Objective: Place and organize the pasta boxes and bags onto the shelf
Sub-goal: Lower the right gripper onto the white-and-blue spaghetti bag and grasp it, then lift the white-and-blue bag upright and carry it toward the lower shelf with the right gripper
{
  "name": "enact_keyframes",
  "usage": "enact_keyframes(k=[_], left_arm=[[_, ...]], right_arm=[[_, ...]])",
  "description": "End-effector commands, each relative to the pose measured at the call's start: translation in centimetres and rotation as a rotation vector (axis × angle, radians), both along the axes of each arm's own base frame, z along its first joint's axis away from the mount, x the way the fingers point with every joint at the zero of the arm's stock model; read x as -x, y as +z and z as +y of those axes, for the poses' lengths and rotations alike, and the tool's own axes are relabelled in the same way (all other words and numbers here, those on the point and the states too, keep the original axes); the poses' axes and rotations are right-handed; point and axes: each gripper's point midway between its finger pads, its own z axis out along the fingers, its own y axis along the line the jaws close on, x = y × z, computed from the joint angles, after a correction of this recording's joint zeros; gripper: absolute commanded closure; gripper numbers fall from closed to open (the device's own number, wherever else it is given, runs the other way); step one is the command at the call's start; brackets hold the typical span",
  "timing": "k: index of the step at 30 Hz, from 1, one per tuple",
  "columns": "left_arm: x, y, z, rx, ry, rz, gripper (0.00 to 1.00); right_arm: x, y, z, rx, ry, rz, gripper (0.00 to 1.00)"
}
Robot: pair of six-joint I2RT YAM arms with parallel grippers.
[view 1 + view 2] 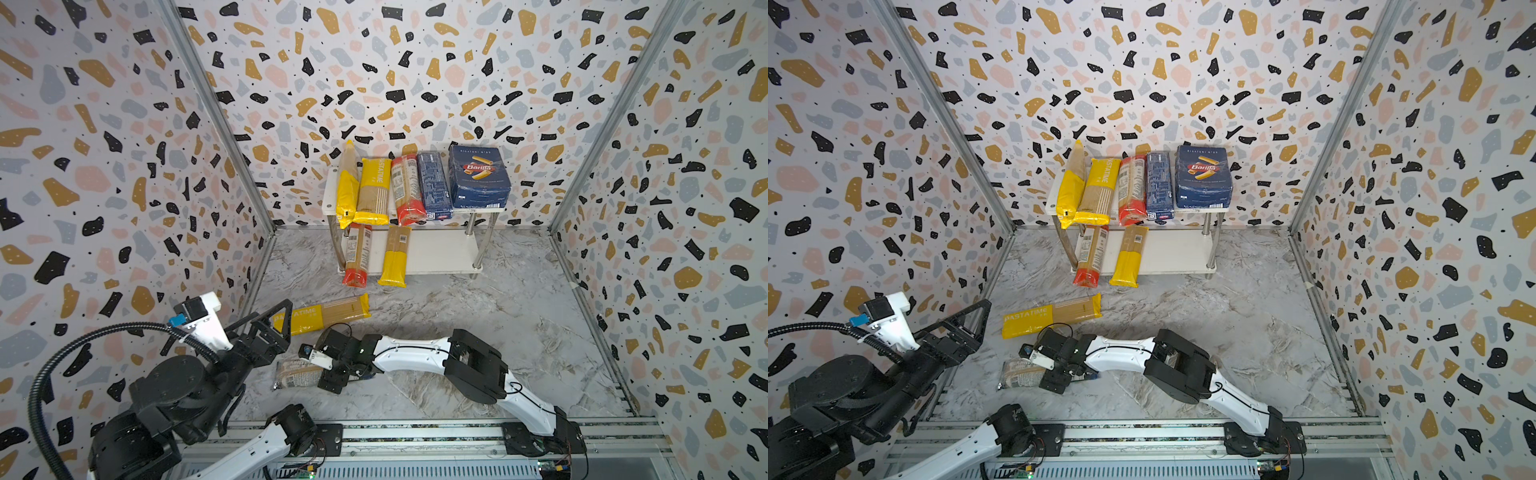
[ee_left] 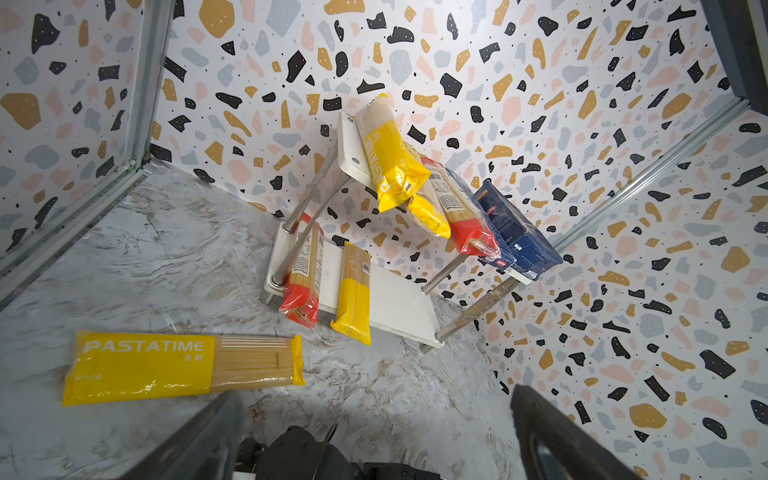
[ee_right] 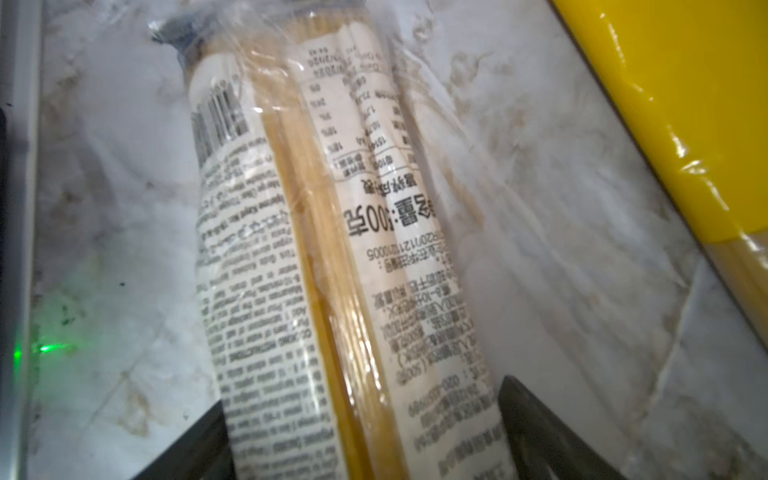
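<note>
Your right end effector (image 3: pixel 363 399) straddles the clear bag (image 3: pixel 332 208): white printed labels, spaghetti showing, one dark end, flat on the near-left counter (image 1: pixel 457 316). Fingers sit at both edges; can't tell if they squeeze. Left end effector (image 2: pixel 376 395) is wide and holds nothing. The loose yellow bag (image 1: pixel 328 318), printed PASTATIME, lies just beyond. Shelf (image 1: pixel 330 195), far centre, top board left to right: leftmost yellow bag (image 1: pixel 347 189), second yellow bag (image 1: pixel 374 191), red-ended bag (image 1: pixel 407 191), narrow blue box (image 1: pixel 434 187), wide blue box (image 1: pixel 478 178). On the lower board the lower red-ended bag (image 1: pixel 357 255) and lower yellow bag (image 1: pixel 395 257) overhang the near edge.
</note>
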Motion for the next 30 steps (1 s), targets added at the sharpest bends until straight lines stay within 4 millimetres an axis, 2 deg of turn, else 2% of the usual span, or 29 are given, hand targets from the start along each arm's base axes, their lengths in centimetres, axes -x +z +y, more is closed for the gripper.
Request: enact_keyframes(k=[1,3,4,6,9,12,18,23,30], left_arm=[[-0.6,-0.2,-0.3,0.003,0.019,0.005,0.0],[-0.8,-0.5,-0.6,-0.01,0.018,0.013,0.0],[-0.9,-0.6,-0.7,-0.018,0.018,0.017,0.0],[-1.3,-1.4,-1.2,-0.048,0.017,0.036,0.0],[-2.0,-3.0,-2.4,-0.088,-0.005,0.071,0.0],[-2.6,-4.5,-3.2,-0.11,-0.012,0.095,0.0],[-3.8,-5.3,-4.7,-0.14,-0.021,0.104,0.0],[-4.8,-6.7,-6.6,-0.166,-0.052,0.129,0.0],[-5.9,-9.4,-7.5,-0.225,-0.042,0.169,0.0]], right_arm=[[-0.6,-2.6,-2.5,0.137,-0.045,-0.012,0.3],[-0.9,-3.0,-3.3,0.147,-0.067,0.005,0.55],[-0.9,-3.0,-3.6,0.143,-0.075,0.019,0.63],[-1.3,-2.8,-4.6,0.123,-0.099,0.061,0.77],[-2.0,-2.1,-6.6,0.072,-0.149,0.164,0.91],[-2.7,-0.2,-8.9,-0.014,-0.193,0.262,0.94],[-3.0,3.6,-13.6,-0.188,-0.244,0.451,1.0],[-2.5,7.1,-16.3,-0.319,-0.241,0.564,1.0],[-2.2,12.0,-19.7,-0.459,-0.25,0.602,1.0]])
